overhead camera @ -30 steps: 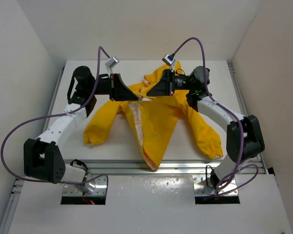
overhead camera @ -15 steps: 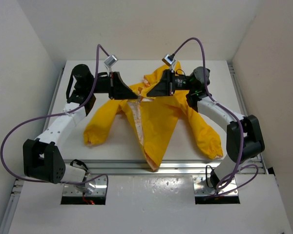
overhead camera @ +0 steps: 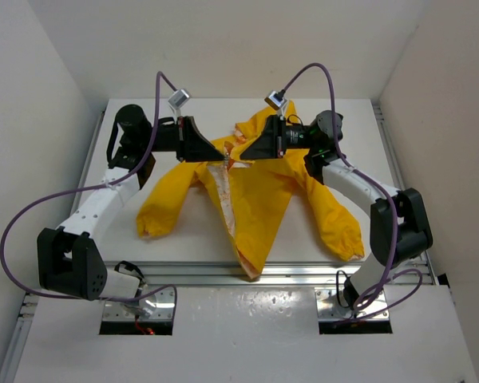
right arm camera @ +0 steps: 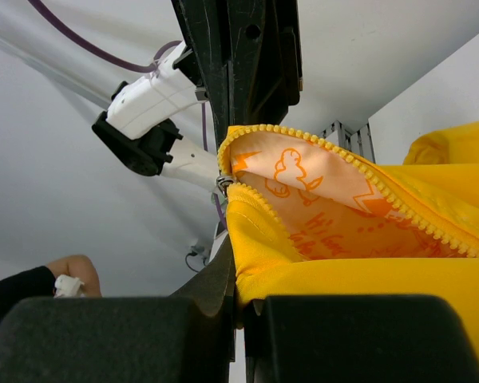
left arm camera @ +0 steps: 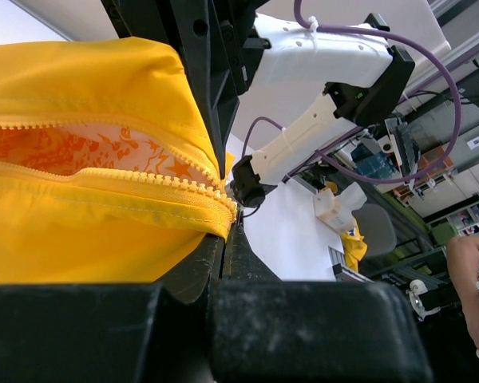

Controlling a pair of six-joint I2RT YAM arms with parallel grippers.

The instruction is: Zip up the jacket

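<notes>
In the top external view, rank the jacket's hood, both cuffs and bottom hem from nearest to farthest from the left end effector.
From the left end effector, shut on the jacket:
1. Hood, just beyond it, rightward.
2. Left cuff, near left, and bottom hem, near centre: too close to call.
3. Right cuff, near right.

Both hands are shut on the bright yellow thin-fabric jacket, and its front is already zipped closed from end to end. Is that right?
No, one thing is off. The left hand and right hand are both shut on the bright yellow thin-fabric jacket, but its front is open, not zipped: the top external view shows the pale orange-patterned lining between the parted edges.
</notes>
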